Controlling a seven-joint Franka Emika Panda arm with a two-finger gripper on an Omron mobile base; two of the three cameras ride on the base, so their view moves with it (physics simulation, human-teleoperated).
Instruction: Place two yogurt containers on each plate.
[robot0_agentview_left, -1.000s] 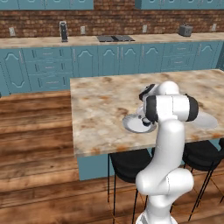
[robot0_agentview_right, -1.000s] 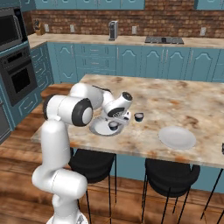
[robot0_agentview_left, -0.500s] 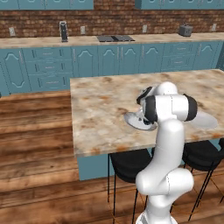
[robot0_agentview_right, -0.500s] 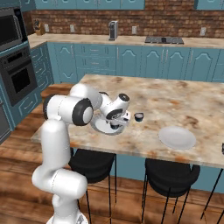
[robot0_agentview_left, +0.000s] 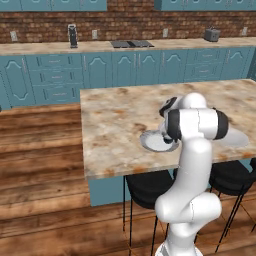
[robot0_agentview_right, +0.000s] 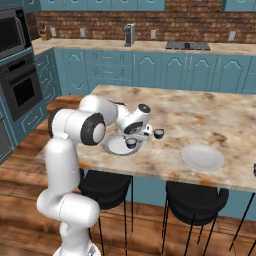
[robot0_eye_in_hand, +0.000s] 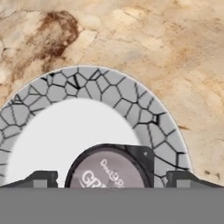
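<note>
Near plate (robot0_agentview_right: 116, 146) sits at island counter's (robot0_agentview_right: 200, 120) front edge w/ one yogurt cup (robot0_agentview_right: 131, 143) on it, gripper (robot0_agentview_right: 134, 141) right over that cup. Second cup (robot0_agentview_right: 159, 133) on counter just right of plate. Other plate (robot0_agentview_right: 202, 157) further right, well apart.

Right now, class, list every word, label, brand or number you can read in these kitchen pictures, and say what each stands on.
"GR": large pale letters on the greyish lid of the small dark round yogurt cup between the gripper fingertips, over the cracked-pattern grey-rimmed plate; the rest is hidden by the grey gripper body.
A curved line of smaller print above it: too blurred to read.
Nothing else legible in either base view.
</note>
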